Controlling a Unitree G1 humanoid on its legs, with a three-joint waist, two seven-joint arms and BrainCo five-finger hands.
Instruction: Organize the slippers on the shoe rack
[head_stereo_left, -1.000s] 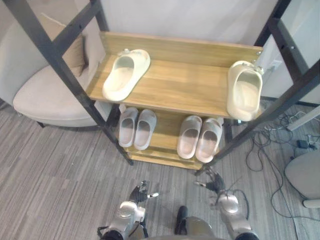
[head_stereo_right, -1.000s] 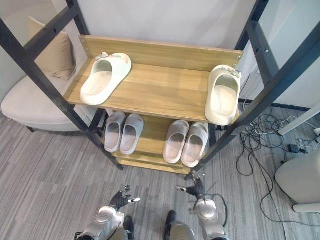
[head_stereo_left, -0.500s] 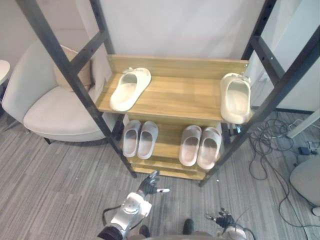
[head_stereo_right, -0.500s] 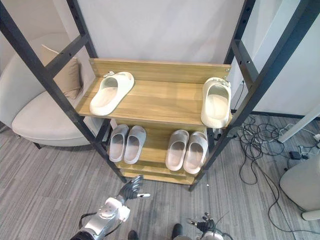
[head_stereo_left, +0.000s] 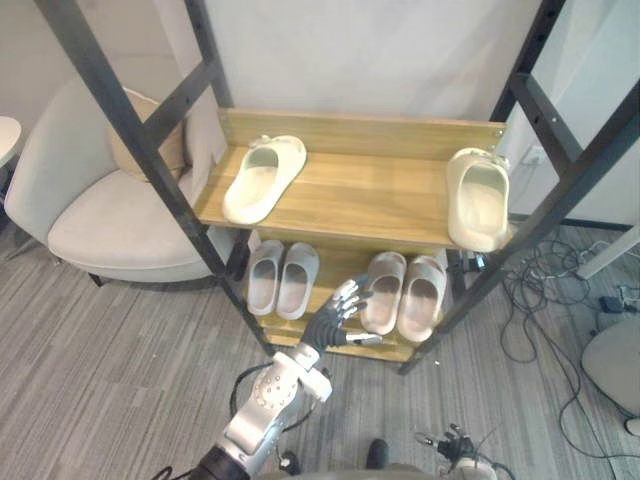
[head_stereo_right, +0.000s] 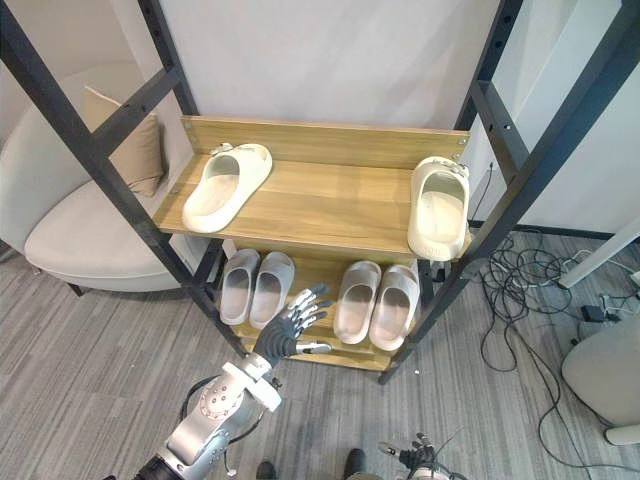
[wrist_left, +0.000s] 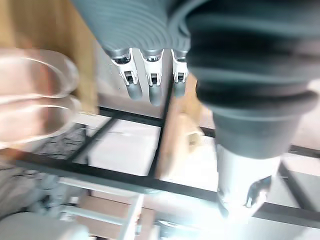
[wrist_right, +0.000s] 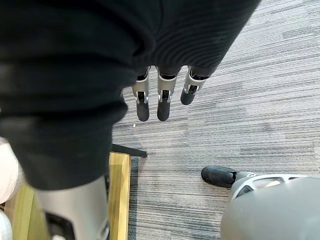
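Note:
Two cream slippers lie far apart on the rack's top shelf (head_stereo_left: 360, 200): one at the left (head_stereo_left: 262, 178), angled, and one at the right edge (head_stereo_left: 478, 198). On the lower shelf stand a pale grey pair (head_stereo_left: 281, 278) and a pinkish pair (head_stereo_left: 405, 292). My left hand (head_stereo_left: 326, 328) is open with its fingers spread, raised in front of the lower shelf between the two pairs, touching nothing. In the left wrist view its fingers (wrist_left: 150, 82) are straight, with the pinkish pair (wrist_left: 32, 100) beside them. My right hand (head_stereo_left: 452, 441) hangs low over the carpet, its fingers (wrist_right: 159, 102) straight and empty.
The rack's black metal posts (head_stereo_left: 150, 150) slant across the front at both sides. A beige armchair (head_stereo_left: 110, 210) with a cushion stands left of the rack. Cables (head_stereo_left: 545, 290) lie on the grey carpet at the right, by a chair base (head_stereo_left: 612, 360).
My left hand has risen from near the floor up to the front of the lower shelf, fingers still spread. My right hand has drawn back and down to the bottom edge.

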